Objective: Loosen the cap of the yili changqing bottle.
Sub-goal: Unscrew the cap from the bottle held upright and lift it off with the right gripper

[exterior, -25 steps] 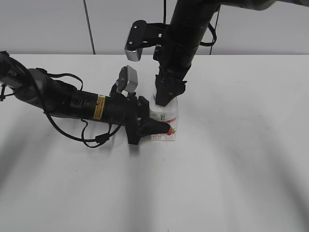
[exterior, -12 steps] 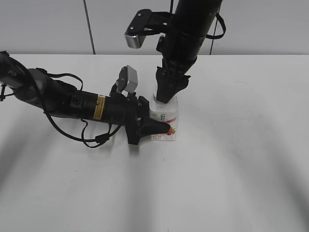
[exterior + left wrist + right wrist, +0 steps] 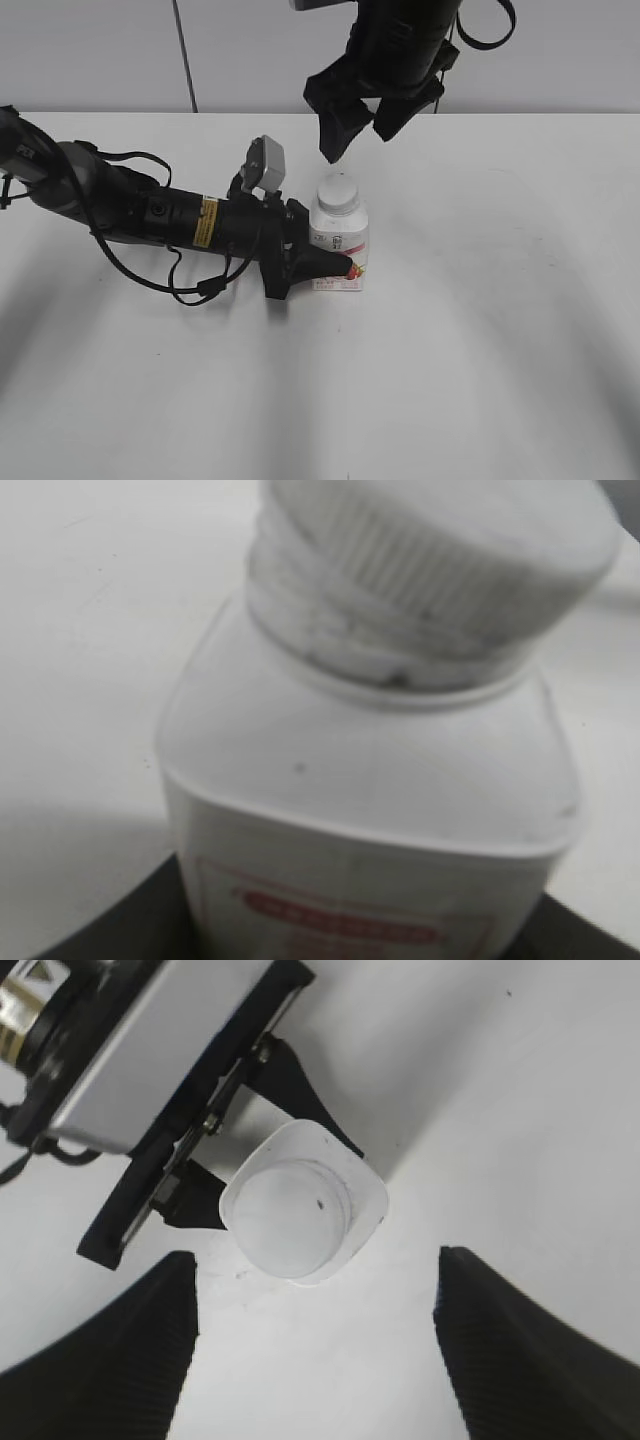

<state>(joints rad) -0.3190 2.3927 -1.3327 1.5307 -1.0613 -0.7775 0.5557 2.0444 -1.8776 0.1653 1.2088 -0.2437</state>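
My left pincer (image 3: pixel 335 266) clamps the bottle (image 3: pixel 338 252); right pincer (image 3: pixel 358 128) hangs released above the cap (image 3: pixel 337 193). Misaligned descent could tip it.

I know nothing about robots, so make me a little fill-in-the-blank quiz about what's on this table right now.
1. The left gripper holds the bottle by its ____ part.
2. The cap sits ____ the bottle's neck.
3. The right gripper hangs ____ the cap, jaws apart.
4. The bottle's label shows a ____ fruit picture.

Missing words: lower; on; above; red
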